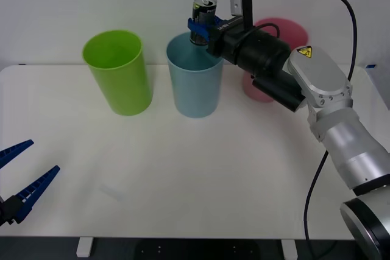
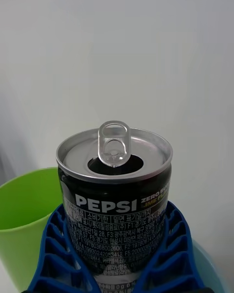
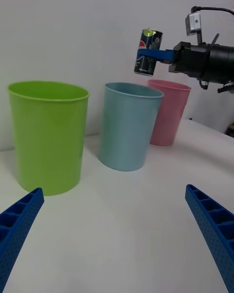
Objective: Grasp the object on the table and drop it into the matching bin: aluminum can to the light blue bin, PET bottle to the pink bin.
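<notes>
Aluminium drink can (image 1: 203,19), small, silver-grey with a dark label, hangs upright above the tall pale blue plastic bin (image 1: 195,77) on the wide white worktop (image 1: 201,168), pinched by the right hand (image 1: 200,26); centre it over the mouth before releasing. Left hand (image 1: 21,178) idles spread, raised near the worktop's front edge

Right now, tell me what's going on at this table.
The right gripper holds a small drink can upright in the air, just above the rim of the light blue bin. The can has not been let go. A green bin and a pink bin stand either side. The left gripper waits open near the table's front edge.
</notes>
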`<state>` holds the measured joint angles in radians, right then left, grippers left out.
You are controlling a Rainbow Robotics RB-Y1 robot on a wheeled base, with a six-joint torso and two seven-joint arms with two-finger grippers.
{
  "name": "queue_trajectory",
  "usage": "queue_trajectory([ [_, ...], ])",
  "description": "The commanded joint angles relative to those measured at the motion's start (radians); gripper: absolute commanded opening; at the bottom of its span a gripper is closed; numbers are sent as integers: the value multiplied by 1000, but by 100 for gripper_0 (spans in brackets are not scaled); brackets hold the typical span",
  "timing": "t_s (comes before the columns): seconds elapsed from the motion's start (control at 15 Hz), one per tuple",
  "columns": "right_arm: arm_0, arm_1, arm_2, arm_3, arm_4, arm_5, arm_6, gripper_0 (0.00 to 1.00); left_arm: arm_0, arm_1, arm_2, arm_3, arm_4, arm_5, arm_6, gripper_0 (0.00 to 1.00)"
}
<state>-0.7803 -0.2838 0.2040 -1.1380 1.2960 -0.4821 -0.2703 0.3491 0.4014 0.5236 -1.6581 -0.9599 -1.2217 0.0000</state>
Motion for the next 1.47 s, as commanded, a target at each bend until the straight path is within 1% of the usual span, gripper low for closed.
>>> queue_trajectory([
  [0.07, -4, 2, 5, 6, 0, 0, 2, 0, 0, 0, 0, 0, 0, 0, 0, 100],
  [0.33, -4, 2, 3, 4, 0, -1, 3, 0, 0, 0, 0, 0, 0, 0, 0, 100],
  [0.4, -2, 2, 3, 6, 0, 0, 5, 72, 0, 0, 0, 0, 0, 0, 0, 100],
  [0.47, -2, 0, 3, 4, 0, 0, 0, 100, 0, 0, 0, 0, 0, 0, 0, 100],
  [1.0, 0, -5, 3, 6, -7, -3, -3, 100, 0, 0, 0, 0, 0, 0, 0, 100],
  [1.2, 4, -17, 3, 3, -23, -16, -4, 100, 0, 0, 0, 0, 0, 0, 0, 100],
  [1.27, 15, -26, 3, -9, -27, -24, -4, 100, 0, 0, 0, 0, 0, 0, 0, 100],
  [1.4, 65, -52, 3, -85, -30, -27, -9, 100, 0, 0, 0, 0, 0, 0, 0, 100],
  [1.47, 107, -69, 3, -146, -30, -29, -13, 100, 0, 0, 0, 0, 0, 0, 0, 100],
])
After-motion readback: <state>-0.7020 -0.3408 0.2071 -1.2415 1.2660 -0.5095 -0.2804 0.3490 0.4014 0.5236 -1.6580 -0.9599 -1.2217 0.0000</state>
